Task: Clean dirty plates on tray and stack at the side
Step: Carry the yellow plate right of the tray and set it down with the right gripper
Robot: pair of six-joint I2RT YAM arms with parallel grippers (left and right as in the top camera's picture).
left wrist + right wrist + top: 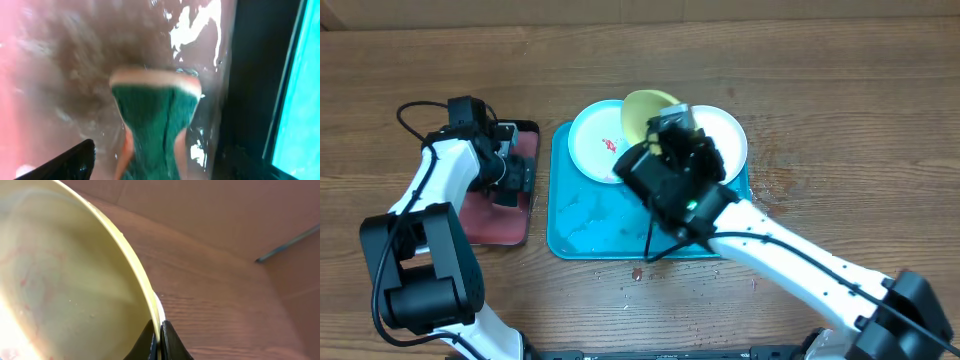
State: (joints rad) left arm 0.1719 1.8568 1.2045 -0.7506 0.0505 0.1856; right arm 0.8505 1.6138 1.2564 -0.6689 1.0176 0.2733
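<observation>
The turquoise tray (570,232) lies mid-table. On it are a light-blue-rimmed plate (592,150) with a red smear and a white plate (732,142). My right gripper (667,132) is shut on the rim of the yellow-green plate (645,110) and holds it tilted above the other two. In the right wrist view the fingers (159,336) pinch the plate's edge (75,285), which shows faint red smears. My left gripper (516,172) is over the pinkish tray. Its fingers (157,167) stand apart on either side of the teal sponge (155,117), not touching it.
The narrow black-rimmed pinkish tray (490,228) sits left of the turquoise tray, wet inside (60,65). Small red specks (636,272) lie on the wooden table in front of the tray. The right arm reaches across the tray's right half.
</observation>
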